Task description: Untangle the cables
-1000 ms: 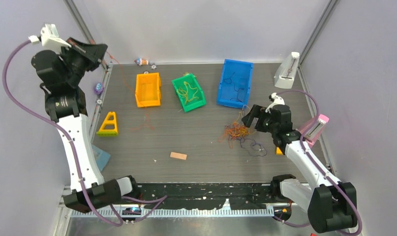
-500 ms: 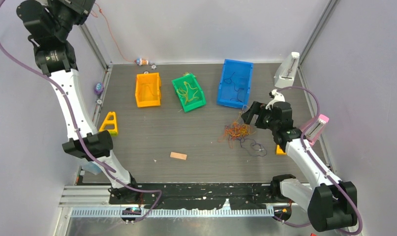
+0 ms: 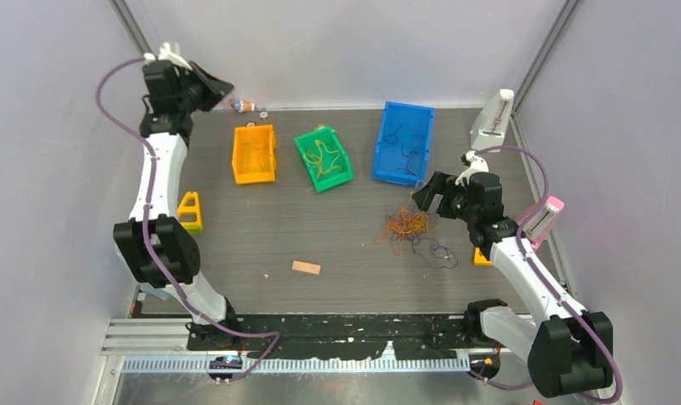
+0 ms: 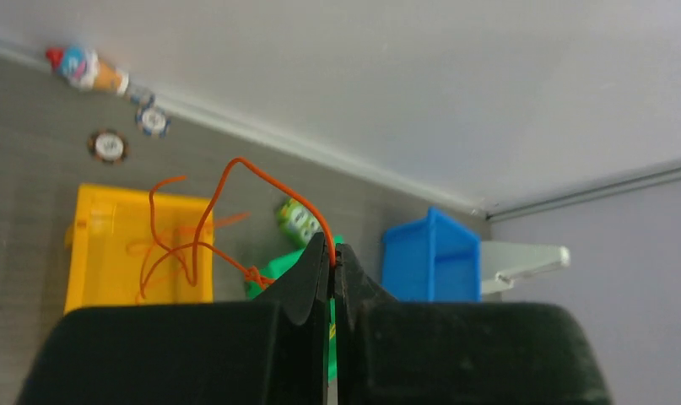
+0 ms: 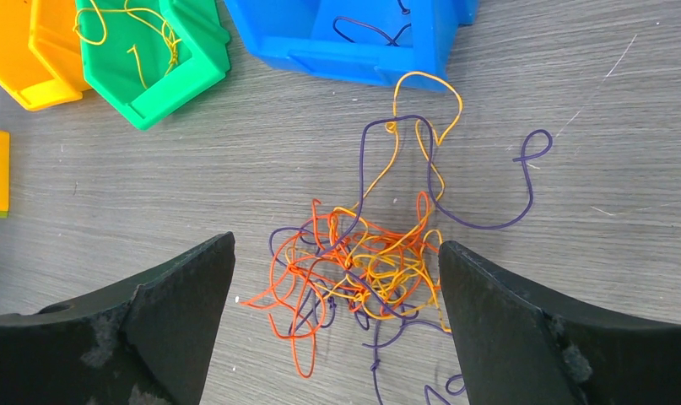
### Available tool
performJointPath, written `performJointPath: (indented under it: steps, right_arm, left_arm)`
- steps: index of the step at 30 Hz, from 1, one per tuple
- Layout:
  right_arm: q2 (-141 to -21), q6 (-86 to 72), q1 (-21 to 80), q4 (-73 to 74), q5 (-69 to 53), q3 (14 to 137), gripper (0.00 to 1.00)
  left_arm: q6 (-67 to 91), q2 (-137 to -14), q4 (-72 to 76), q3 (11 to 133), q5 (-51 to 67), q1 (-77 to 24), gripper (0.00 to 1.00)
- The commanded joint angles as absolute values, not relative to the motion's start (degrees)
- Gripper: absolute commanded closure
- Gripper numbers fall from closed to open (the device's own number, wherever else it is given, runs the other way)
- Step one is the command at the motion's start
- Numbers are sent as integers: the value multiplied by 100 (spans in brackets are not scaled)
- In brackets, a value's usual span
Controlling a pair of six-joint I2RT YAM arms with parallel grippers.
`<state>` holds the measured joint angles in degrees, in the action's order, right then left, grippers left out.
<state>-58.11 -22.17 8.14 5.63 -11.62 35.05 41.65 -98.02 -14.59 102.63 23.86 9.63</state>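
Note:
A tangle of orange, yellow and purple cables lies on the table right of centre; it also shows in the right wrist view. My right gripper is open and empty just above the tangle, jaws wide either side of it. My left gripper is raised at the far left corner, shut on an orange cable that hangs down over the orange bin. The gripper also shows in the left wrist view.
A green bin holds yellow cables; a blue bin holds purple cable. A yellow triangular block, a small wooden block, a white holder, a pink-topped holder and small items by the back wall are around.
My left arm has swung down and right from high at the left wall to above the orange bin, carrying the orange cable. My right gripper has barely moved.

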Motion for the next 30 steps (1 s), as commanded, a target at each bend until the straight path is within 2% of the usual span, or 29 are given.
performJointPath:
  steps: [1,6,10,23,30]
  right_arm:
    - [-5672,-2130,836,344,-1262,3605,5]
    - [-5668,-2151,837,306,-1350,3575,5]
    - [-5664,-2157,835,297,-1416,3555,5]
    - [-5505,-2140,835,373,-1452,3478,5]
    - [-5404,-2141,835,459,-1392,3437,5]
  left_arm:
    - [3200,-9111,-1181,9358,1658,617,100]
    - [2745,-9049,-1106,8575,1040,375,100]
    - [2607,-9284,-1178,8474,809,358,100]
    - [2473,-10705,-1804,9128,626,96,100]
    - [2603,-11933,-2440,9921,1300,88,100]
